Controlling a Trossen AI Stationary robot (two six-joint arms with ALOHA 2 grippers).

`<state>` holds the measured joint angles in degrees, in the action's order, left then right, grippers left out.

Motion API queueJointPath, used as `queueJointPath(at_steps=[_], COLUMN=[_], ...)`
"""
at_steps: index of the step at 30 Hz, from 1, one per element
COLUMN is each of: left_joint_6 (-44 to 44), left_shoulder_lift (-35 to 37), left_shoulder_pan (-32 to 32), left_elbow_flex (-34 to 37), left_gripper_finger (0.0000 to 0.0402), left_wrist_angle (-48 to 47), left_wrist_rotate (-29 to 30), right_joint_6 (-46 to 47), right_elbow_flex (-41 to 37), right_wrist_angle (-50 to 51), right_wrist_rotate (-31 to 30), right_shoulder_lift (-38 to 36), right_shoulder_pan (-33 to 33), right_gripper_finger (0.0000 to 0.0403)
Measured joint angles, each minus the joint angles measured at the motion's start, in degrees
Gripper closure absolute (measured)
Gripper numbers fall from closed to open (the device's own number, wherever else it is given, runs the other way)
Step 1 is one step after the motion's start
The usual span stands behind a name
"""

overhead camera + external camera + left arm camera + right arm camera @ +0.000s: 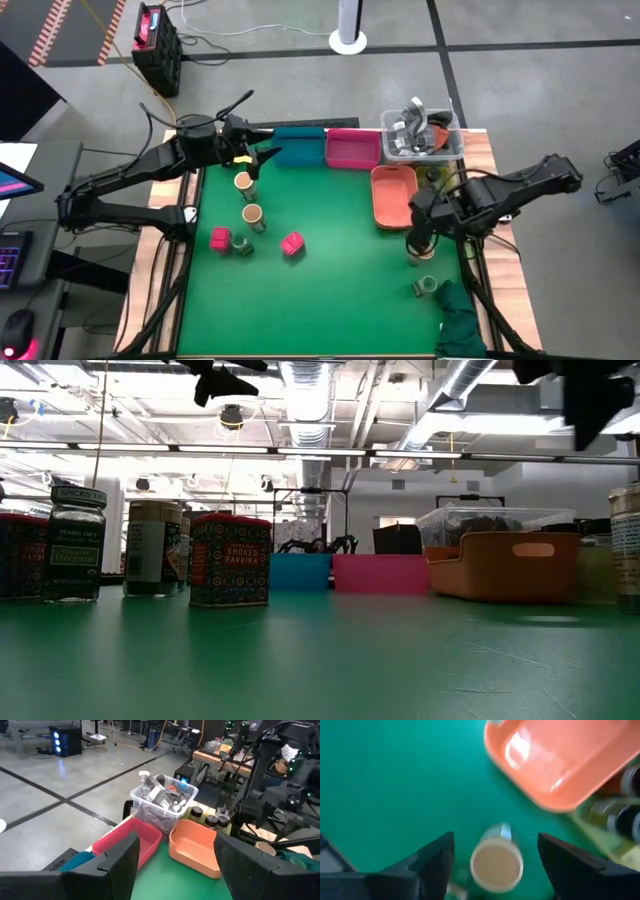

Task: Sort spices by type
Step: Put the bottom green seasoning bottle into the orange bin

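Note:
Two tan-topped jars [243, 182] [253, 214], two pink-red tins [220, 238] [292, 244] and a green-topped jar [241, 245] stand on the green mat at the left. Another green-topped jar [427, 287] stands at the right. My right gripper [420, 238] is open above a tan-topped jar [496, 864], its fingers still well higher than the jar's top. My left gripper [262, 158] is open and empty, raised near the blue bin [298, 147]. The low view shows a paprika tin [230, 560] and a green-topped jar [75, 545] standing upright.
A pink bin [352, 150], an orange bin [393, 195] and a clear tub of metal parts [420, 135] stand along the far edge. Dark-topped jars [620, 820] stand in a yellow-green bin beside the orange one. A dark green cloth [460, 320] lies at the near right corner.

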<state>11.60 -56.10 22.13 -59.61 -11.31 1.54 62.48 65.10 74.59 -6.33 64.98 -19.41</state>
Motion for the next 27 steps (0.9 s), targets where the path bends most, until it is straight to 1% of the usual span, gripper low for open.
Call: queueJointPath(at_steps=[4,6,10,14,18,20,23,25,27], left_joint_6=[0.1,0.2,0.2,0.2,0.2,0.2,0.4,1.1,1.5], left_shoulder_lift=[0.3,0.3,0.3,0.3,0.3,0.3,0.3,0.3,0.3], left_shoulder_pan=[0.0,0.0,0.0,0.0,0.0,0.0,0.0,0.0,0.0], left_elbow_flex=[0.0,0.0,0.0,0.0,0.0,0.0,0.0,0.0,0.0], left_gripper_finger=[0.0159,0.0159,0.0159,0.0159,0.0159,0.0159,0.0159,0.0159,0.0159], left_wrist_angle=[-0.1,-0.6,-1.9,-2.6,-2.9,-3.1,-4.2,-4.9,-5.5], left_wrist_rotate=[-1.6,-2.3,-2.8,-2.8,-2.8,-2.8,-2.8,-2.8,-2.8], right_joint_6=[0.2,0.7,1.0,0.0,-0.9,-2.2,-3.9,-2.6,0.2], right_elbow_flex=[0.0,0.0,0.0,0.0,0.0,0.0,0.0,0.0,0.3], right_wrist_angle=[0.0,0.9,1.9,2.5,3.8,3.5,3.1,3.2,3.2], right_wrist_rotate=[5.2,6.9,8.0,8.0,8.8,10.6,15.8,19.3,20.4], right_shoulder_lift=[0.0,0.0,0.6,2.8,5.3,7.0,8.9,9.5,9.5], right_shoulder_pan=[-1.1,-0.8,-0.6,-0.8,-0.7,-0.7,-0.7,-1.6,-3.5], right_gripper_finger=[0.0026,0.0009,0.0016,0.0005,0.0006,0.0004,0.0006,0.0009,0.001])
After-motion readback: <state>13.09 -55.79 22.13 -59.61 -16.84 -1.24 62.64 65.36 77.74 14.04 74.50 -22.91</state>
